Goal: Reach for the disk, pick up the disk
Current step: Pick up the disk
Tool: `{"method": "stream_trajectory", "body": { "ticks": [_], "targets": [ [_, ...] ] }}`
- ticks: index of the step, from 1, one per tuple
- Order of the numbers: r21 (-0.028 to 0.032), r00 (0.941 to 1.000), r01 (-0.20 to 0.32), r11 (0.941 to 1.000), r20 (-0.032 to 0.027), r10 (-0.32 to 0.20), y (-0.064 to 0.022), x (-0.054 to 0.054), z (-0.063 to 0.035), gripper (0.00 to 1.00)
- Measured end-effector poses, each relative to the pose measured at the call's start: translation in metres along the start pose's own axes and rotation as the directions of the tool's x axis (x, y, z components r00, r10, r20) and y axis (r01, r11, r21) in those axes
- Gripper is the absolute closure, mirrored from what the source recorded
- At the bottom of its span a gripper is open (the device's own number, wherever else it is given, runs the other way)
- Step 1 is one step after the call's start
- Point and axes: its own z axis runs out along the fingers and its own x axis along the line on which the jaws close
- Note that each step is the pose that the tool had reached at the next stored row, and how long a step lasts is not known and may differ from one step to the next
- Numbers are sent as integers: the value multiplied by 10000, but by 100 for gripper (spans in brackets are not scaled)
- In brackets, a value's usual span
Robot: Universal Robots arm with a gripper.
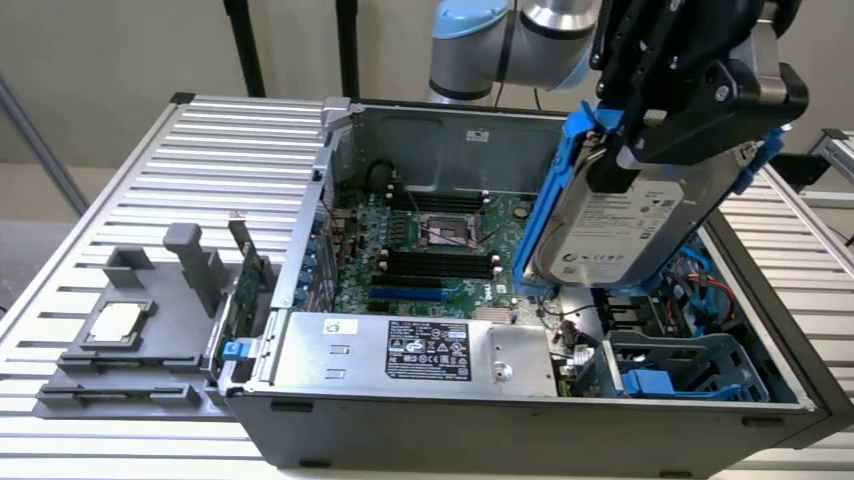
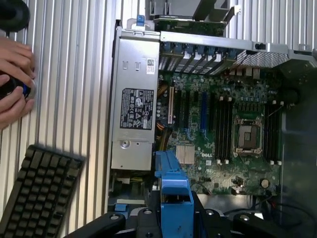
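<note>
The gripper is closed on the disk, holding it tilted in the air above the right end of the open computer case. The disk looks rigid, dense and shock-sensitive. The blue frame's edges seem the safest hold, since the bare metal looks slippery.

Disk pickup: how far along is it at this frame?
Reach and pickup both look done. The gripper is clamped on the disk, which hangs tilted in its blue carrier, lifted above the open computer case and its drive cage. Nothing of the stated job looks left; the disk rests on nothing.
</note>
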Motion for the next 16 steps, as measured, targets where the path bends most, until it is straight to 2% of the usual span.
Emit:
{"method": "stream_trajectory", "body": {
  "ticks": [16],
  "targets": [
    [-144, 10000, -14, 9999, 3, 14, -491, 325, -50, 67]
  ]
}}
